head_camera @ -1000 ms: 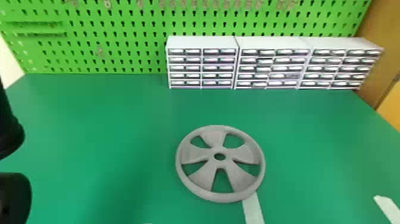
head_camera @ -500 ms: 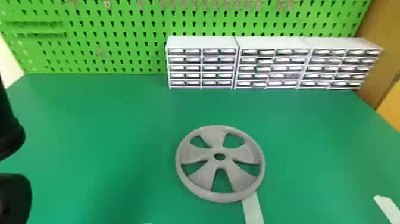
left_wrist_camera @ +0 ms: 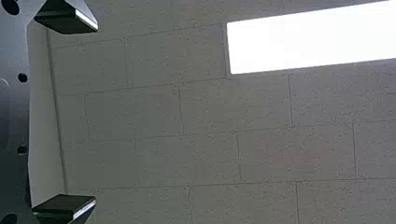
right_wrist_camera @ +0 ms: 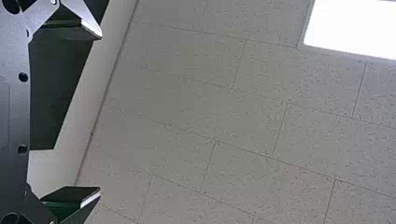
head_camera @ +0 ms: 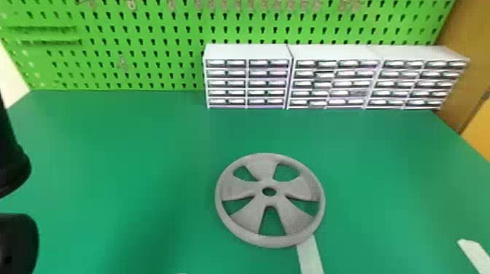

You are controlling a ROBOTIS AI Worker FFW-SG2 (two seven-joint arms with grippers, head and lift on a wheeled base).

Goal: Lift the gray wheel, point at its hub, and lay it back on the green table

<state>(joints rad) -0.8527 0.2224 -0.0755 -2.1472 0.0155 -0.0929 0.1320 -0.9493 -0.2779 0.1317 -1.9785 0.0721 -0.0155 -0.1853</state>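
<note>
The gray wheel (head_camera: 248,219) lies flat on the green table (head_camera: 109,153) in the head view, its round hub hole facing up, and nothing touches it. Black parts of my left arm (head_camera: 14,240) stand at that view's left edge, well apart from the wheel. In the left wrist view my left gripper (left_wrist_camera: 96,114) has its two fingers wide apart, with only ceiling between and beyond them. My right gripper (right_wrist_camera: 101,112) likewise stands open and holds nothing, facing the ceiling in the right wrist view.
White drawer cabinets (head_camera: 248,52) line the table's back, against a green pegboard (head_camera: 146,47). A pale strip (head_camera: 310,255) runs from the wheel's near rim toward the front; another strip (head_camera: 475,255) lies at the right.
</note>
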